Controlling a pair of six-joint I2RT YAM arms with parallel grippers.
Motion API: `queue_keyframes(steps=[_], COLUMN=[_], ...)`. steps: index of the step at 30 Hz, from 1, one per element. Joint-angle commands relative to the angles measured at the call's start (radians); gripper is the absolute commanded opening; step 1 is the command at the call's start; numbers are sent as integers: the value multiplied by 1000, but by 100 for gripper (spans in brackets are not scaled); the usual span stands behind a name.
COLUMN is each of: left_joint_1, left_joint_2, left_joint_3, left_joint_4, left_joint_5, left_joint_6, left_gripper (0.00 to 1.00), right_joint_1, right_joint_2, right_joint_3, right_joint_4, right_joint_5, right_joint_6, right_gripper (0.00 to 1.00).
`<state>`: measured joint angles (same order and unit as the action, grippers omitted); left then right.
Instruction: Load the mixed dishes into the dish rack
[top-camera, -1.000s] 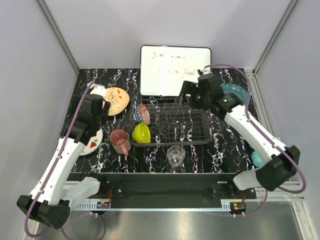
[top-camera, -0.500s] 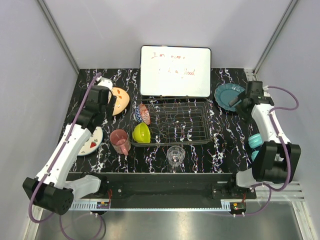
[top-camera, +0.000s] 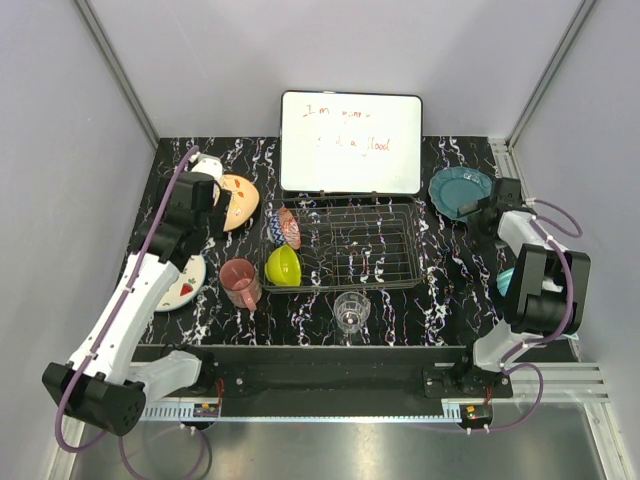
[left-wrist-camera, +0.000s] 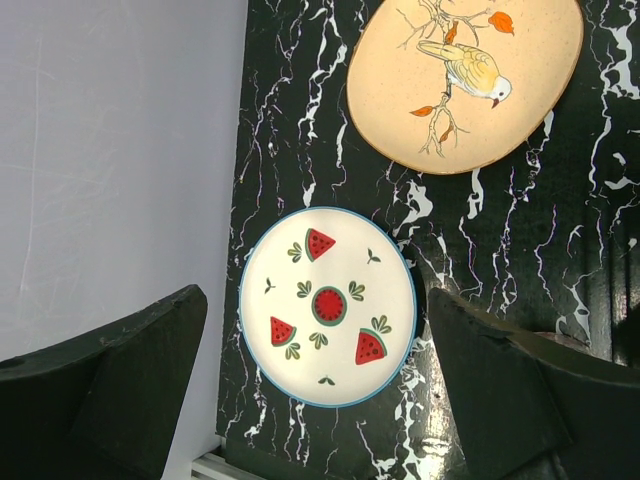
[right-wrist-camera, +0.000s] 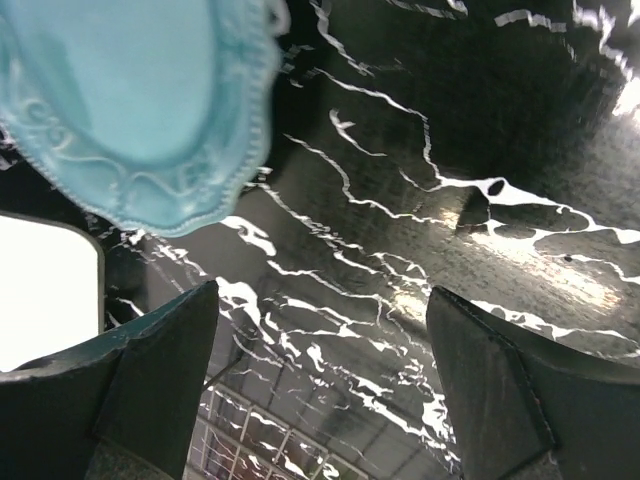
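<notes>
The left gripper (left-wrist-camera: 315, 320) hangs with its jaws spread wide and nothing between them. In its wrist view the two dark fingers (left-wrist-camera: 110, 390) frame the white plate with red slices (left-wrist-camera: 328, 305), which lies flat below on the black marbled table (top-camera: 440, 300) at its left edge. The peach plate (left-wrist-camera: 465, 80) lies just beyond it. The left arm stretches forward along the table's left side, its wrist turned downward. The right gripper (right-wrist-camera: 320, 295) also has its jaws apart and grips nothing. The teal plate (right-wrist-camera: 130, 100) lies off to the side of its left finger, in the table's far right corner. The right arm is folded tightly, elbow raised by the right edge. The dish rack (top-camera: 370, 250) sits mid-table and holds the red patterned bowl (top-camera: 287, 228) and the lime-green bowl (top-camera: 283, 265) at its left end. The pink mug (top-camera: 240, 282) and the clear glass (top-camera: 351, 310) stand outside it.
</notes>
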<state>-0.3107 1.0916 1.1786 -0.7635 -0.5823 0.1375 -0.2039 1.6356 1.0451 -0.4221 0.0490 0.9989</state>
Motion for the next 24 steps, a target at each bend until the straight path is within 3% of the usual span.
queue_keyframes(steps=[1, 24], left_joint_1=[9, 28], left_joint_2=[-25, -16], left_joint_3=[-7, -34], left_joint_4=[50, 70], left_joint_5=[12, 22], left_joint_6=[22, 60], left_gripper=[99, 99], right_joint_1=[-5, -6], right_joint_2=[16, 154], right_joint_3=[-60, -92], right_joint_4=[190, 367], right_joint_5=[-6, 89], right_joint_6=[90, 247], right_gripper=[90, 76])
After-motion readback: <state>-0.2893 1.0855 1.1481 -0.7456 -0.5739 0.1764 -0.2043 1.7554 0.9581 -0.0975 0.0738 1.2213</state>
